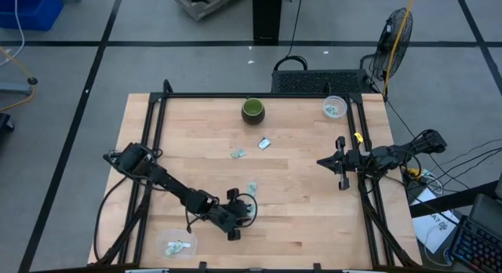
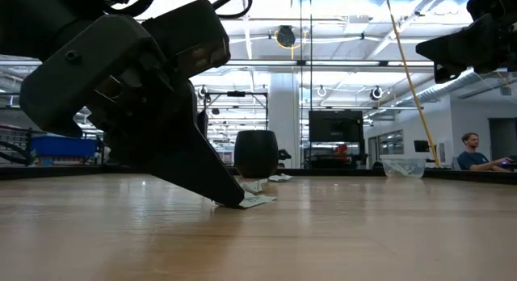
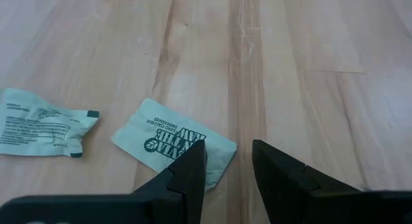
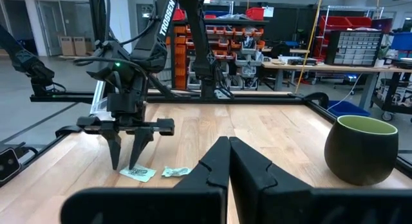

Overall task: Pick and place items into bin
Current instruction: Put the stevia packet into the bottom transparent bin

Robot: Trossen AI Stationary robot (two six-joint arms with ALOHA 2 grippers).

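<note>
My left gripper (image 1: 240, 213) (image 3: 228, 163) is open, pointing down at the table's near middle over two pale green-and-white packets. One packet (image 3: 172, 141) (image 2: 255, 201) lies flat under one fingertip; the other (image 3: 42, 124) lies flat beside it. Two more packets (image 1: 238, 154) (image 1: 264, 143) lie farther toward the far edge. My right gripper (image 1: 320, 161) (image 4: 229, 150) is shut and hovers near the right edge, touching nothing. A clear tub (image 1: 335, 108) at the far right and a clear tub (image 1: 176, 245) at the near left each hold packets. My left gripper comes at the printed packet from above, slanting down. One fingertip (image 3: 193, 161) stands on the packet's edge (image 3: 212, 161); the other fingertip (image 3: 270, 161) stands over bare wood beside it. The packet lies flat on the table, not pinched.
A dark green round bowl (image 1: 252, 110) (image 4: 360, 150) stands at the far middle of the table. A black frame rail (image 1: 259, 95) runs round the tabletop. Bare wood lies between the two arms. A person sits in the room beyond (image 2: 472, 152).
</note>
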